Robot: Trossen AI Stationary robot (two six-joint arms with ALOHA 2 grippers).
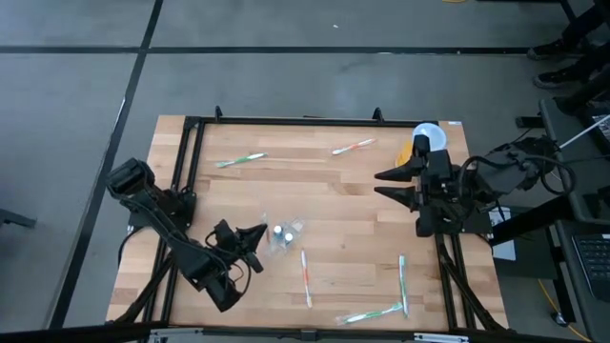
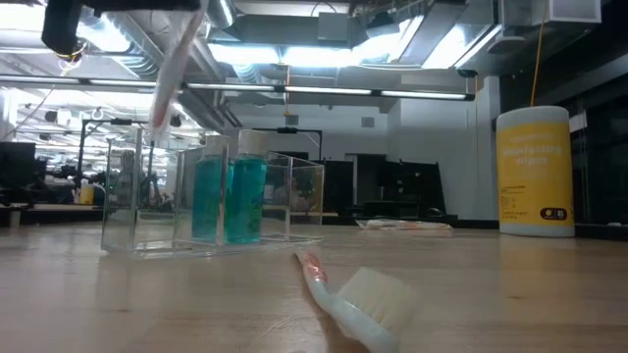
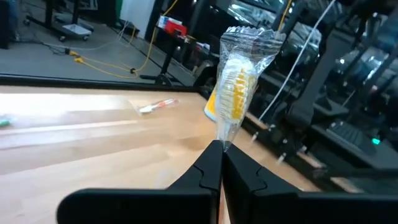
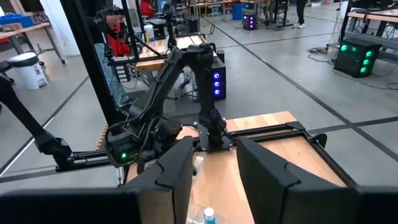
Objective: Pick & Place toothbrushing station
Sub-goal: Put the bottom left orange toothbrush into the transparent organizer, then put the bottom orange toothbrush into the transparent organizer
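over the wooden worktop (image 1: 324, 200), we see the left hand (image 1: 255, 239) pinched shut on a wrapped toothbrush (image 3: 238, 87), its yellow bristles inside clear film, held up off the wood beside the clear organizer (image 1: 283, 234) near the middle of the worktop (two bottles of blue liquid (image 2: 229, 186) stand in its compartments). in the low view that same brush shows as a pale handle slanting down above the organizer's open compartment. the right hand (image 1: 392, 185) hangs open above the worktop's right side, jaws spread and holding nothing. a yellow canister (image 1: 426, 140) stands at the far right corner. other wrapped toothbrushes lie loose: a green one (image 1: 240, 160) toward the far left, a red one (image 1: 353, 147) near the far edge, another red one (image 1: 306, 277) close to the near edge, and two green ones (image 1: 403, 283) toward the near right corner.
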